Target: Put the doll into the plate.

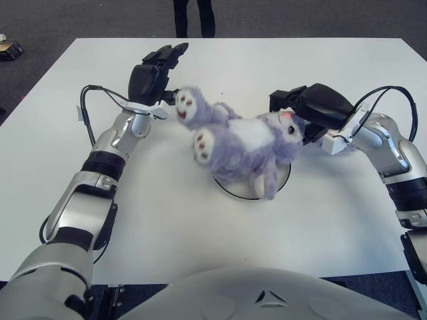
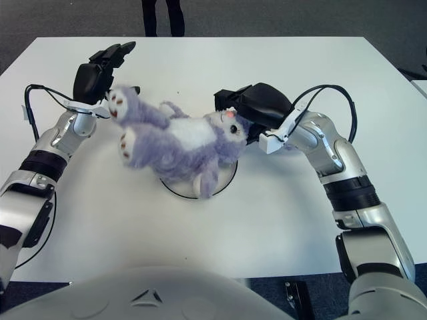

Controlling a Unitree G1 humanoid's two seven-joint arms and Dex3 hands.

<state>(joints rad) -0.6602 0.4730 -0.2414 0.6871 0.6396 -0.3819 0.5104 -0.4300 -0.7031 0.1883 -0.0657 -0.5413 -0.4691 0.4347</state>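
Doll (image 1: 243, 143) hiding most of plate (image 1: 283, 181); left hand (image 1: 155, 72) released, right hand (image 1: 313, 107) grip unclear.

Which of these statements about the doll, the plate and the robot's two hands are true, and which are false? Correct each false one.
1. The doll is purple and white. True.
2. The plate sits at the table's far left corner. False: it lies near the middle of the table, under the doll.
3. The right hand is at the doll's head. True.
4. The left hand is beside the doll's paws. True.
5. The doll lies wholly inside the plate. False: its legs stick out past the rim toward the left hand.
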